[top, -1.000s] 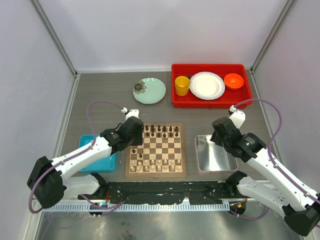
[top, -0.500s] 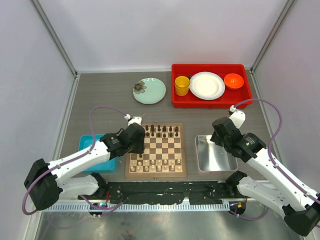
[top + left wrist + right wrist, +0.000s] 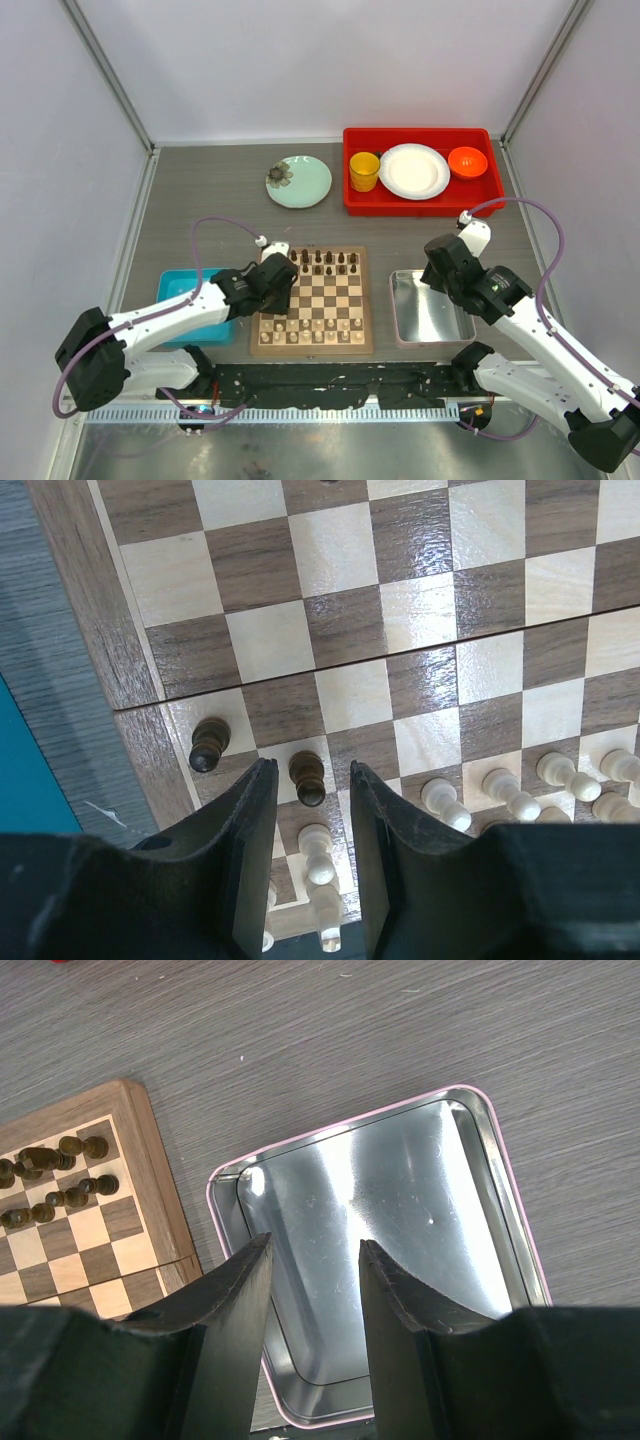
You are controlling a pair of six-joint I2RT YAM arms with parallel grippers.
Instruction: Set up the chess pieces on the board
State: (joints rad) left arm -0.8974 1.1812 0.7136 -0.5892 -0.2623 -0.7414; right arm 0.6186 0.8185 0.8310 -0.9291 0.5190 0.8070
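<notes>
Left arm [image 3: 170, 315] reaches in over the left near part of the board [image 3: 312, 349]. Right arm [image 3: 520, 310] hangs over the silver tray [image 3: 425, 320], off the board, likely to stay out of the way. The board sits centre-near, with the blue tray [image 3: 175, 283] on its left and the silver tray on its right.

The right wrist view shows bare metal in the silver tray, so I'd guess there's nothing to fetch there. Right gripper [image 3: 315, 1243]: jaws apart, nothing between them.

Left gripper [image 3: 312, 768]: jaws apart, straddling a dark pawn [image 3: 307, 777] that stands on the board. There's a gap on both sides, so it isn't clamped. A second dark pawn [image 3: 208, 746] stands just left of it. Both are right beside the cream pieces [image 3: 440, 798] on the near rows, while the dark set [image 3: 325, 260] lines the far rows. They're probably strays that belong at the far side.
</notes>
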